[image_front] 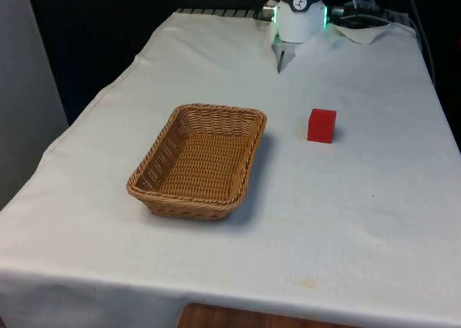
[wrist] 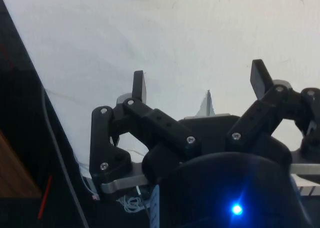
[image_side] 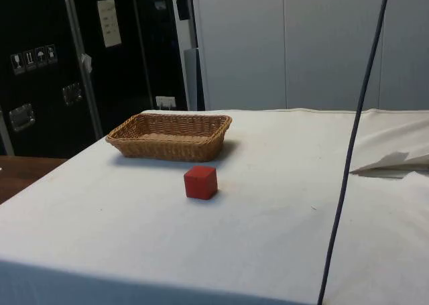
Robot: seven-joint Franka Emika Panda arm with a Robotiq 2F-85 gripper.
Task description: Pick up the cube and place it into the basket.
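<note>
Pincer spread wide, holding nothing, ready for grasp. Red cube sits alone on bench, near wicker basket, on the front view's right, nothing crowding it.

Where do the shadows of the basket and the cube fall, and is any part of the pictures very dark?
Front view: the wicker basket casts a soft shadow toward that view's right; the red cube barely shadows the white cloth. Side view: faint shadows under both, dark cabinets behind. Wrist view: the open gripper is a dark silhouette against bright cloth.
</note>
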